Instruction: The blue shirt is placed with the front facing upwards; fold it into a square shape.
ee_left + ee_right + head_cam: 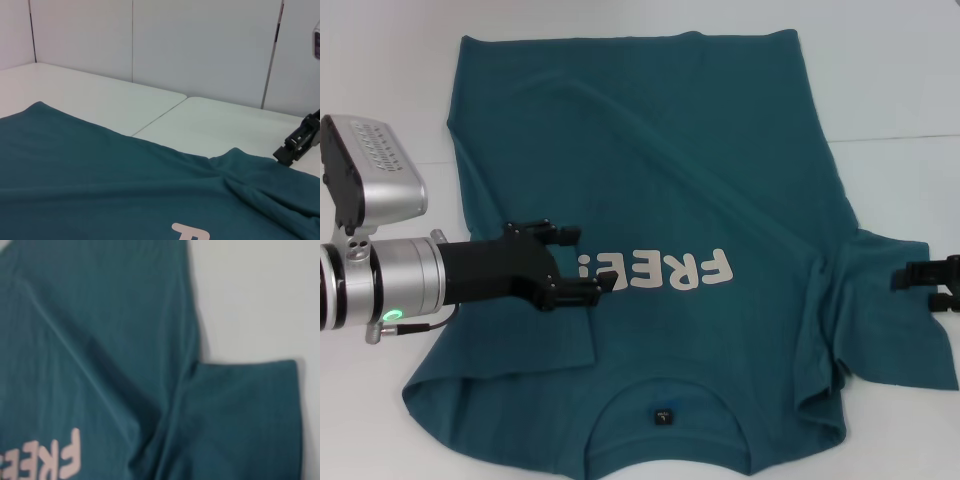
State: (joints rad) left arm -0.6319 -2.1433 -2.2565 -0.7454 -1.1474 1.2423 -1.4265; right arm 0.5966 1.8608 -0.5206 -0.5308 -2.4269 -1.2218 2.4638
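The white table (pixel 900 90) carries the blue shirt (pixel 660 190), spread front up, collar toward the robot. The left gripper (pixel 582 262) hovers over the chest, its fingers spread beside the "FREE" lettering (pixel 655 270). The right gripper (pixel 910 278) sits at the right sleeve's edge; its fingers are open.

The left arm reaches in from the left side of the head view, its silver wrist section followed by a black gripper body. The left gripper (pixel 582 262) points toward the right, its two black fingers (pixel 560 232) spread apart with a clear gap between them, one farther from the robot and one nearer. The right gripper (pixel 918 277) shows only at the far right edge of the head view, pointing left; it is open. It also appears in the left wrist view (pixel 296 144), well away.
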